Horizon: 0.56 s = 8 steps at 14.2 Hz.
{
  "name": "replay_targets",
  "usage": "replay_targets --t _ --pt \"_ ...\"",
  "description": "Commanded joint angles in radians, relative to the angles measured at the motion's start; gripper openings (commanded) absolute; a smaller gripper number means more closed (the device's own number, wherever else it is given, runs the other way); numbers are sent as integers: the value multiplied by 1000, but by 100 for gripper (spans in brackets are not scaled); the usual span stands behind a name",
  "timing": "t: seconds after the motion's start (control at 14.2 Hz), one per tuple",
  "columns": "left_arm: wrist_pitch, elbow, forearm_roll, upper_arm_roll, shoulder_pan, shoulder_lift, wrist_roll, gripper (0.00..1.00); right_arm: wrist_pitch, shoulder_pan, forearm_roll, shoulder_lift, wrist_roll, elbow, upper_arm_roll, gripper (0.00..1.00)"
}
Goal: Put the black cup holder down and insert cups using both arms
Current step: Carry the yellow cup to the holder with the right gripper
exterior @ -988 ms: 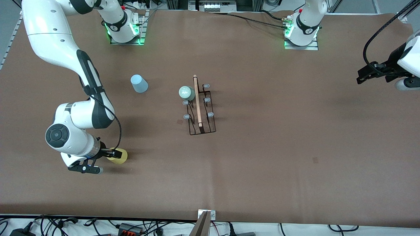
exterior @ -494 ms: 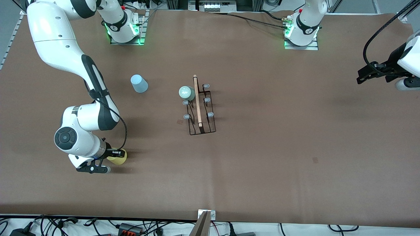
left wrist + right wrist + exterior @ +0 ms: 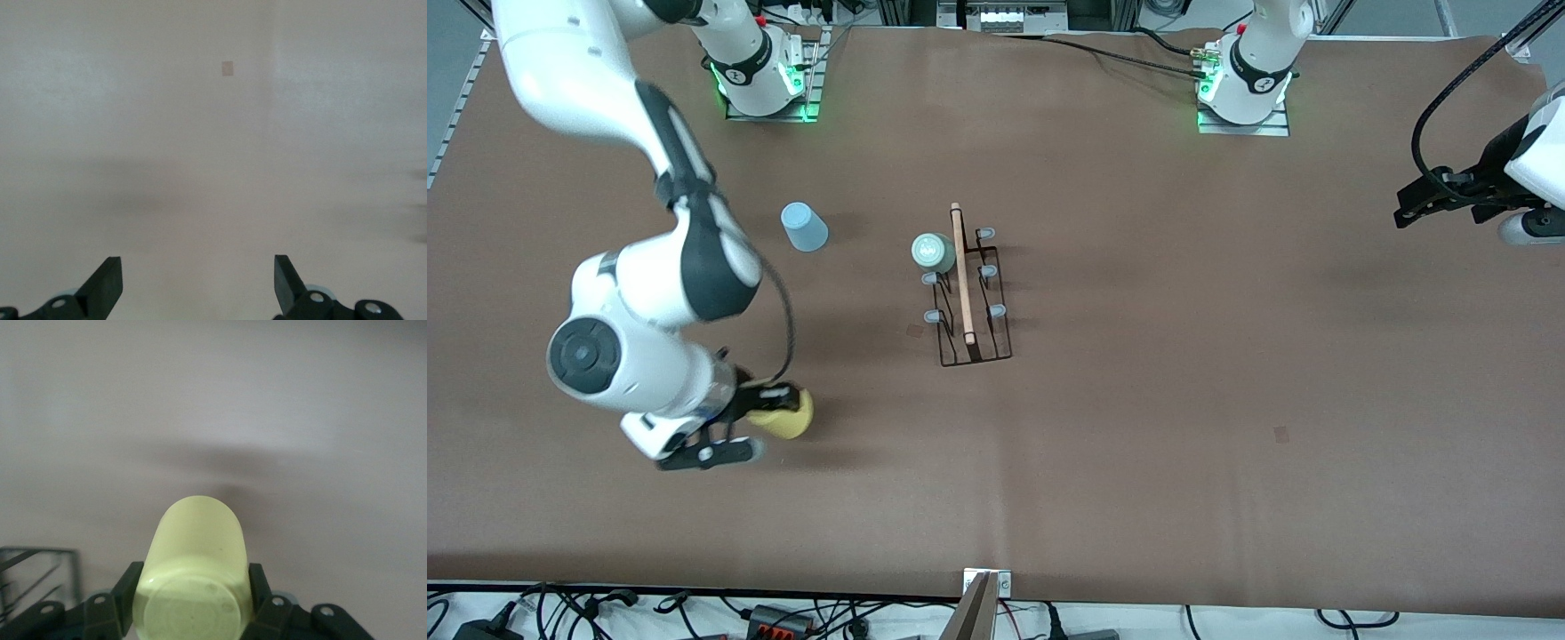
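Observation:
The black cup holder [image 3: 970, 293] stands mid-table with its wooden rod on top; a corner of it shows in the right wrist view [image 3: 33, 577]. The pale green cup [image 3: 932, 252] sits upside down on one of its pegs. The light blue cup [image 3: 804, 227] stands upside down on the table, toward the right arm's end. My right gripper [image 3: 769, 402] is shut on the yellow cup [image 3: 784, 414], held upside down above the table; the cup fills the jaws in the right wrist view [image 3: 195, 577]. My left gripper [image 3: 198, 283] is open and empty, waiting at the table's edge [image 3: 1423, 200].
The brown table mat [image 3: 1183, 356] has small dark marks near the holder and toward the left arm's end. Cables and a metal bracket [image 3: 985, 591] lie along the table's edge nearest the front camera.
My right gripper has lifted the yellow cup off the table and carried it a little toward the holder. The left arm has not moved.

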Motion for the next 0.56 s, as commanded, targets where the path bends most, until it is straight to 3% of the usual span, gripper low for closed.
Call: replay_targets --t 0.0,0.49 --pt "-6 21 -14 2 6 5 26 100 -28 88 3 2 -1 17 8 1" --pt "-2 21 -20 2 12 5 2 100 -94 208 26 -21 134 9 13 3"
